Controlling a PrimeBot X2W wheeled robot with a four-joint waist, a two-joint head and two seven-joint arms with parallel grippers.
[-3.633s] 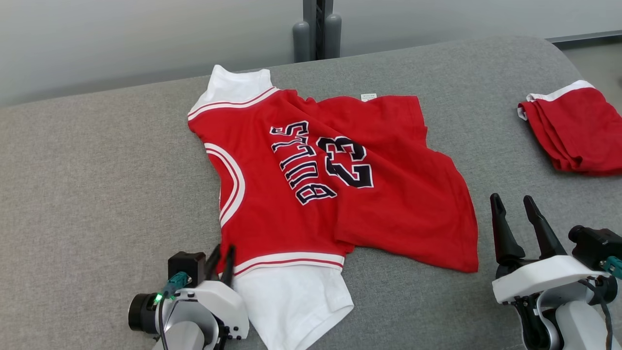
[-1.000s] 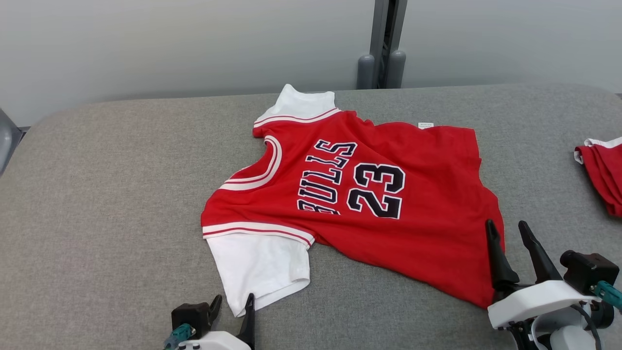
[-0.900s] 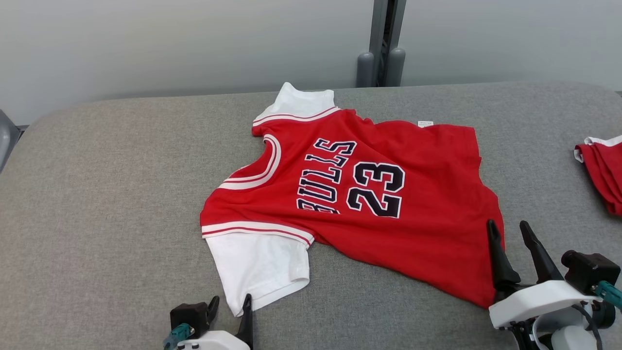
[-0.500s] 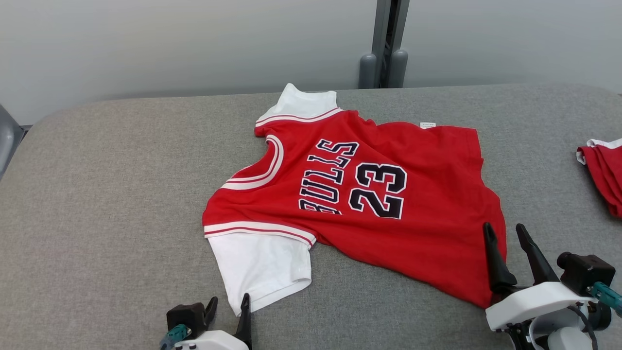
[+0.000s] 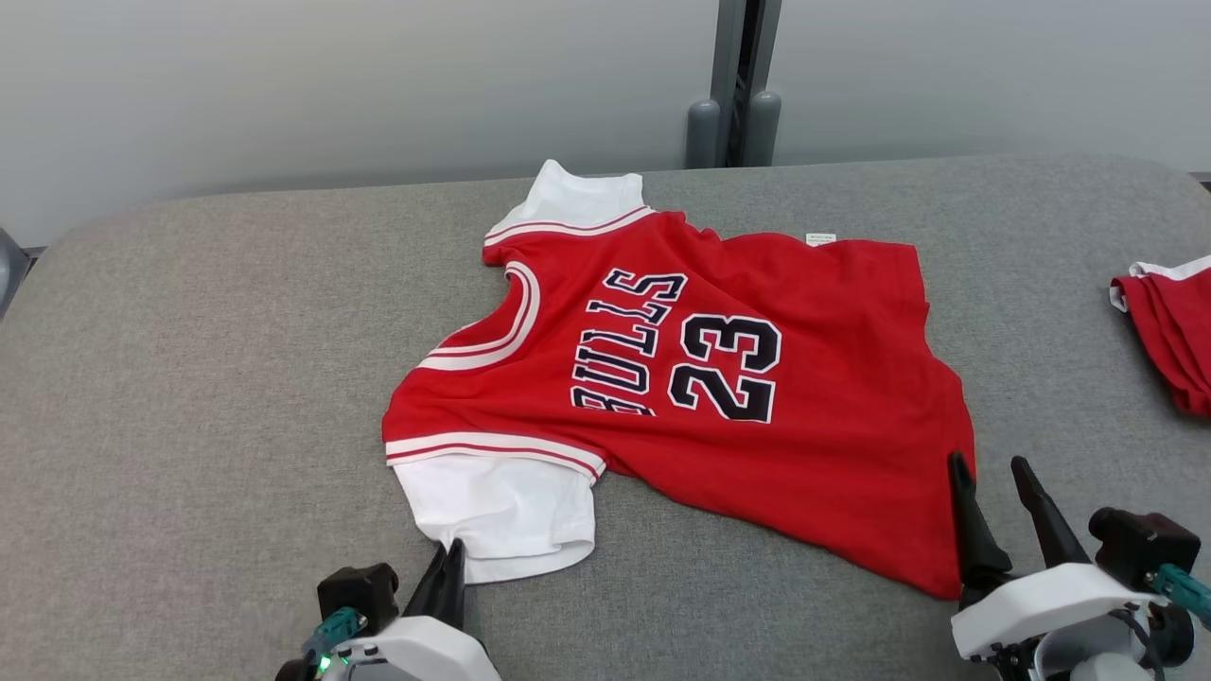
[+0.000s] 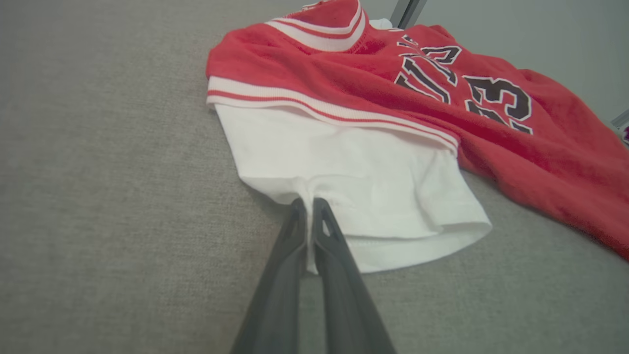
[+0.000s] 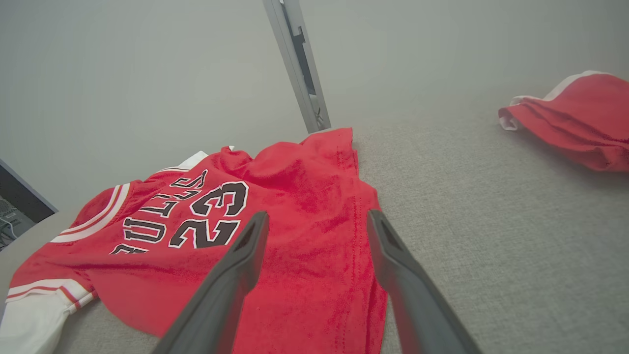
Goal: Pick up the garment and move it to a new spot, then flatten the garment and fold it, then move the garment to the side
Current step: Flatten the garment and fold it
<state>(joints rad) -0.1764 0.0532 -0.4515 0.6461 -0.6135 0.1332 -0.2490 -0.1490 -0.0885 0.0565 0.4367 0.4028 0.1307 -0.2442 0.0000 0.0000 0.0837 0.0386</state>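
While the left gripper [image 5: 451,553] is clamped on the white sleeve [image 5: 497,501] near the front edge of the table [image 5: 189,378], the right gripper [image 5: 989,462] is held apart there too; the garment [image 5: 719,378], mid-table, is judged partly flattened, with folding and side placement outstanding.

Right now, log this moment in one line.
left gripper: shut on white sleeve | right gripper: open beside jersey | jersey: lying on grey cushion

The garment [image 5: 833,426] lies on the table [image 5: 189,378], folded cloth [image 5: 1168,331] rightward.
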